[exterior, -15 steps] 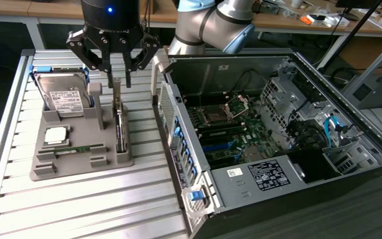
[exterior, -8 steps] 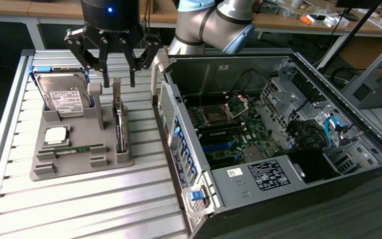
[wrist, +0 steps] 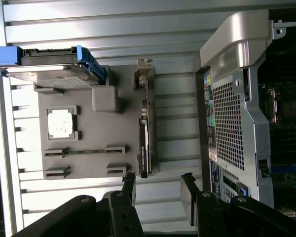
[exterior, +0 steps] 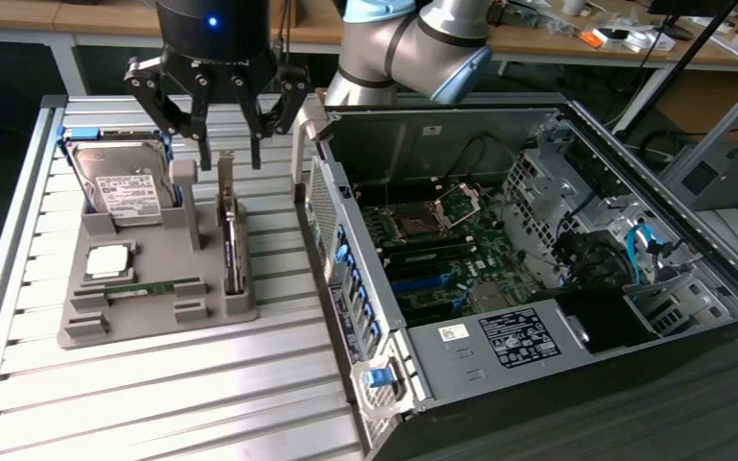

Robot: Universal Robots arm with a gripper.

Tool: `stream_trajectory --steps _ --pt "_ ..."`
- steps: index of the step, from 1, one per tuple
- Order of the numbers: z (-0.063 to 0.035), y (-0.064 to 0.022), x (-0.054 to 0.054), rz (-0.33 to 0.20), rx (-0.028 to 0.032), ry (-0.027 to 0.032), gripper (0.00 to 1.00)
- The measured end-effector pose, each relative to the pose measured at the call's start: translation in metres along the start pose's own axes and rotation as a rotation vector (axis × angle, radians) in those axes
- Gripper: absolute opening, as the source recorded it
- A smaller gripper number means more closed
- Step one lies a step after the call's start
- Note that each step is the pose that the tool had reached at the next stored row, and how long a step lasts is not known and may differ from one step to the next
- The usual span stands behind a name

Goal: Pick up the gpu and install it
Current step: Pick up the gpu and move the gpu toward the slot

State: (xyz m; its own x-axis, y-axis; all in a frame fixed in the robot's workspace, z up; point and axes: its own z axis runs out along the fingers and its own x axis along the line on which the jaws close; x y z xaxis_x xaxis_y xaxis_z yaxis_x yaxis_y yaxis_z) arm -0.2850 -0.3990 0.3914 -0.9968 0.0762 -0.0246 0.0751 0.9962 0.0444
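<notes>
1. the gpu (exterior: 231,240) stands on its long edge in a slot of the grey holder tray (exterior: 151,317), on the side of the tray towards the exterior view's right, nearest the computer case (exterior: 446,130).
2. its silvery bracket end points up and away at the far end of the slot. in the wrist view the gpu (wrist: 144,133) shows as a thin dark strip along the tray's (wrist: 89,153) edge.
3. the gripper (exterior: 228,144) hangs right above the card's bracket end with its black fingers spread wide apart, grasping nothing and not touching the card.
4. from the wrist view the gripper (wrist: 159,185) has one fingertip on each side of the card's line, with a clear gap between them.
5. on the same tray sit a hard drive (exterior: 119,187) in a blue-edged carrier, propped up at the far end, a square processor chip (exterior: 109,259) lying flat in its own recess, and a narrow green memory stick (exterior: 151,286) standing on its long edge in slotted holders.
6. the tray rests on a slatted metal table (exterior: 151,394).
7. the case lies beside the tray with its side open, and the motherboard (exterior: 433,240) inside is bare to see.
</notes>
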Motion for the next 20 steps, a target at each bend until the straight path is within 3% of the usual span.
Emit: stream_trajectory --steps 20 --pt "0.0110 -0.0006 0.002 0.000 0.0000 0.0000 0.50"
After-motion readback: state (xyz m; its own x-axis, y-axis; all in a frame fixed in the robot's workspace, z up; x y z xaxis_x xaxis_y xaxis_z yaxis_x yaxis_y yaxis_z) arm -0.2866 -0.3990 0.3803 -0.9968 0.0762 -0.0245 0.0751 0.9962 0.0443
